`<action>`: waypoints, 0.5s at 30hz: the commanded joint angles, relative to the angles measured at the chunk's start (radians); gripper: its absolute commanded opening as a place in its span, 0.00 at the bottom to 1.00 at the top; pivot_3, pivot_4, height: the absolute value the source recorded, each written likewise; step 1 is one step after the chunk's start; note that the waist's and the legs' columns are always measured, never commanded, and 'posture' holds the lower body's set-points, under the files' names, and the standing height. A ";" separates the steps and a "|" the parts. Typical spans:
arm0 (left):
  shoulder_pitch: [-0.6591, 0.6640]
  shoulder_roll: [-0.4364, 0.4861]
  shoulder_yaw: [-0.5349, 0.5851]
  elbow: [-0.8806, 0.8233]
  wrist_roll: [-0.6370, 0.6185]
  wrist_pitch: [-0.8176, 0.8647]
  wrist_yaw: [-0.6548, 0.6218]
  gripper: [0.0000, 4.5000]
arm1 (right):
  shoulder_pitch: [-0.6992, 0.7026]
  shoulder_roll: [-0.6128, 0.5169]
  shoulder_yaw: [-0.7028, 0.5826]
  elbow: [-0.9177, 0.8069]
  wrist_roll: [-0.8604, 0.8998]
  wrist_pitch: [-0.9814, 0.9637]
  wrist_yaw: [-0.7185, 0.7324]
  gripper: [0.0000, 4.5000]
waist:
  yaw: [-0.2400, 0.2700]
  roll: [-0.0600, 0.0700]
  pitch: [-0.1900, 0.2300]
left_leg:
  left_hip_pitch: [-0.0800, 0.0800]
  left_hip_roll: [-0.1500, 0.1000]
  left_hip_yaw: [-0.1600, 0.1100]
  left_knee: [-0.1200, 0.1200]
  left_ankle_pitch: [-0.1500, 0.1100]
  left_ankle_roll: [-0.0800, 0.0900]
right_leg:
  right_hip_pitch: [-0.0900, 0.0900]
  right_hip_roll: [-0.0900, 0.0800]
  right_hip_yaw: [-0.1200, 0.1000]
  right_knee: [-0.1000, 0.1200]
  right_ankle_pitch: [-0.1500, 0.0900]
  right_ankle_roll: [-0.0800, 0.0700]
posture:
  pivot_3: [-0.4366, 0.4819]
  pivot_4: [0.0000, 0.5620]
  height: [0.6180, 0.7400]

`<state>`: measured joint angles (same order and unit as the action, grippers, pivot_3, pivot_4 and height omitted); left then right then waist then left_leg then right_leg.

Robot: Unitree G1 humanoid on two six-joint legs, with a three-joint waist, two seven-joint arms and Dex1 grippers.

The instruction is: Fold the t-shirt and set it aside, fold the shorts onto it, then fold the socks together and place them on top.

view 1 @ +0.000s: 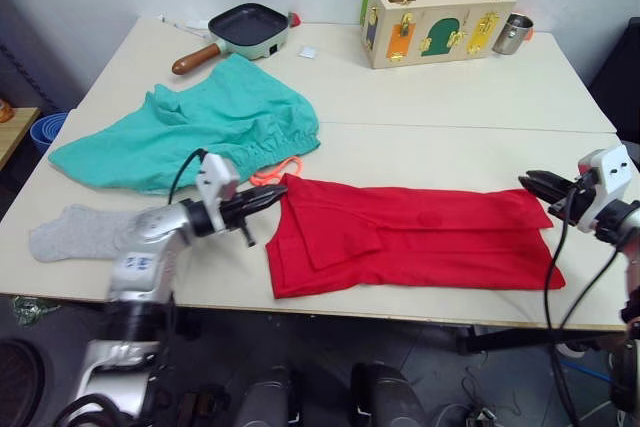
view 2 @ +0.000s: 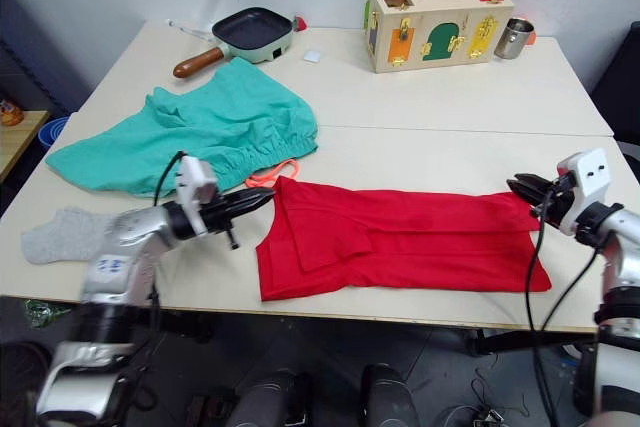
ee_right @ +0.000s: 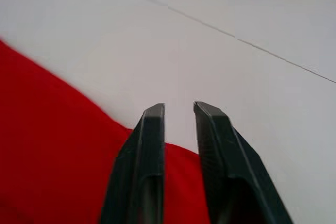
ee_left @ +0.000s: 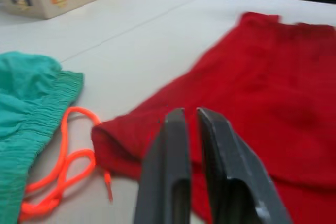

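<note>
The t-shirt point(view 1: 410, 237) lay flat across the lower middle of the head views, folded into a long red band running from just right of the left gripper to just short of the right edge of the table point(view 1: 450, 97). A narrower flap of it lay doubled over near its left end.

The left gripper point(view 1: 272, 198) hovered at the shirt's upper left corner, its two black fingers point(ee_left: 170, 150) drawn close with only a thin slit between them and no cloth caught in it. The right gripper point(view 1: 532, 183) sat at the shirt's upper right corner, fingers point(ee_right: 152, 129) nearly together with a narrow gap, poised above the red edge and pinching nothing.

The shorts point(view 1: 200, 127) spread loosely in the upper left part of the frame, waistband toward the shirt, the orange drawstring point(view 1: 275, 173) spilling out just beside the shirt's left corner. One of the socks point(view 1: 75, 232) lay at the lower left, near the table's front edge, beside the left arm.

Along the far edge of the table stood a frying pan point(view 1: 245, 29) at upper centre-left, a wooden latch box point(view 1: 435, 22) to its right, and a metal cup point(view 1: 512, 34) just beside the box.
</note>
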<state>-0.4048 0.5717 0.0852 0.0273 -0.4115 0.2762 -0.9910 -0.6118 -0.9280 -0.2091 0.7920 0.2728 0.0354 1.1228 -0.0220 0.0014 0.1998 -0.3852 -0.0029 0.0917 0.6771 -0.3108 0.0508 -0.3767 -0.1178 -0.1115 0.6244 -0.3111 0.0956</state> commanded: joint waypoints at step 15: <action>0.183 0.114 0.147 -0.264 -0.223 0.083 -0.095 0.94 | -0.498 -0.009 0.403 0.451 -0.460 0.178 0.118 0.96 | -0.007 0.002 0.001 | -0.004 0.000 0.001 -0.003 -0.002 -0.002 | -0.007 0.000 0.000 0.001 -0.003 -0.005 | 0.48 0.27 1.00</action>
<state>-0.2373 0.6760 0.2025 -0.1956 -0.6154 0.3646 -1.0870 -1.0830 -0.9225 0.1924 1.2245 -0.1689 0.2018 1.2386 -0.0294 0.0038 0.2011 -0.3890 -0.0032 0.0933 0.6740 -0.3129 0.0491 -0.3836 -0.1181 -0.1115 0.6264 -0.3139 0.0905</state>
